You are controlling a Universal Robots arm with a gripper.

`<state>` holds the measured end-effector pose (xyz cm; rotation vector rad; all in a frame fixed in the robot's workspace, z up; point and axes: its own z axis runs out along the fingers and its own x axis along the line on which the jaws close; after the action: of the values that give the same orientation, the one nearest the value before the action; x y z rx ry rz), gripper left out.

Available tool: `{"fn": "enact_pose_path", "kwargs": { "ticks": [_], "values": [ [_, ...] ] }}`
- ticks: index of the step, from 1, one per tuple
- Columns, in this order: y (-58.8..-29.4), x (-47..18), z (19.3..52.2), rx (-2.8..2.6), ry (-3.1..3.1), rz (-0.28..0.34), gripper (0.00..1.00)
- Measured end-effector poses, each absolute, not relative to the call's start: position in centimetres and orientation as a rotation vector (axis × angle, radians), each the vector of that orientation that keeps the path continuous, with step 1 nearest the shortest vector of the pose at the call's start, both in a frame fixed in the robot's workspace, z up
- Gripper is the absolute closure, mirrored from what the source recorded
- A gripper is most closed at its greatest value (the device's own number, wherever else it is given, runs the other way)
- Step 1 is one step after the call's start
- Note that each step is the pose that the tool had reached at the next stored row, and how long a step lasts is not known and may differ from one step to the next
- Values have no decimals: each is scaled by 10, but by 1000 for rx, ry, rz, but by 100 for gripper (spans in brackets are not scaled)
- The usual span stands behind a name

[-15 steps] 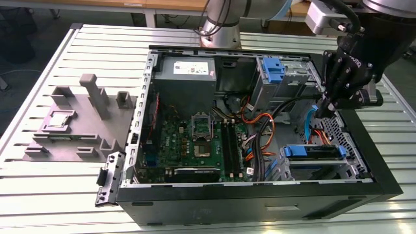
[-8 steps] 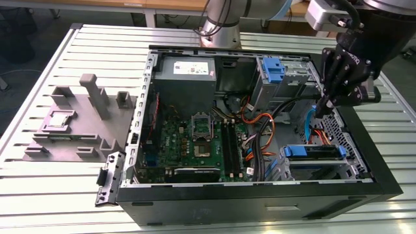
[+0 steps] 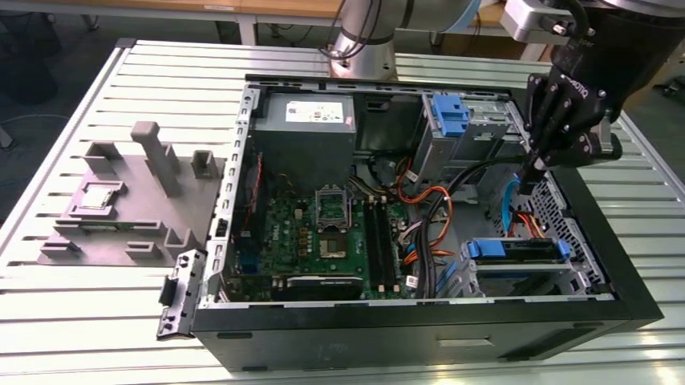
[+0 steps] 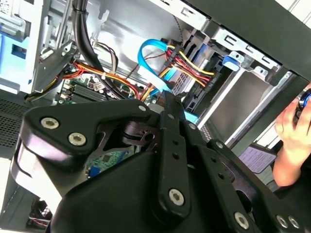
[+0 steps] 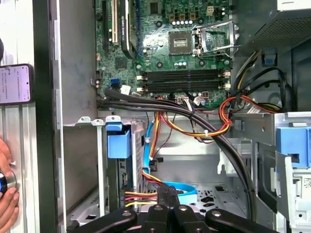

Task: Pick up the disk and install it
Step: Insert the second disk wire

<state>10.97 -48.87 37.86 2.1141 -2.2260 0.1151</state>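
In the exterior view, the open black desktop computer case [image 3: 428, 337] is lying on its side on the slatted metal table [image 3: 64, 321], most likely so that the arm can be reaching its bays from above. The black linkage gripper [image 3: 530, 172] is hanging inside the case at the drive-cage end, well apart from the green motherboard [image 3: 321, 233], with its fingers looking drawn together. The disk [image 3: 514, 251], a flat grey drive with blue plastic rails, is sitting in the cage at the case's front corner, just below the gripper, apparently already slid home. A bare blue plastic bracket [image 3: 451, 116] is resting in the case's rear bay beside the silver power-supply box [image 3: 305, 112]. In the second wrist view, the gripper [image 4: 167, 104] is pointing into the case toward a light-blue flat cable [image 4: 146, 58] and a red-and-yellow wire bundle [image 4: 189, 65], and a person's hand [image 4: 291, 131] is waiting outside the case wall, perhaps on a control. In the first wrist view, the gripper [image 5: 172, 209] is showing its fingers together, tips just beside a black connector [image 5: 163, 194] where those cables are ending; whether they are nipping it I cannot tell. The disk's blue rail [image 5: 119, 144] is lying flat in the cage against the case's front wall.
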Motion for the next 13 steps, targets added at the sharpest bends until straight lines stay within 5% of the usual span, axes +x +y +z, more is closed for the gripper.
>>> {"fn": "enact_pose_path", "kwargs": {
  "ticks": [12,13],
  "values": [
    [-481,113,368,2081,-2191,179,82],
    [-481,113,368,2076,-2185,190,75]
  ]
}}
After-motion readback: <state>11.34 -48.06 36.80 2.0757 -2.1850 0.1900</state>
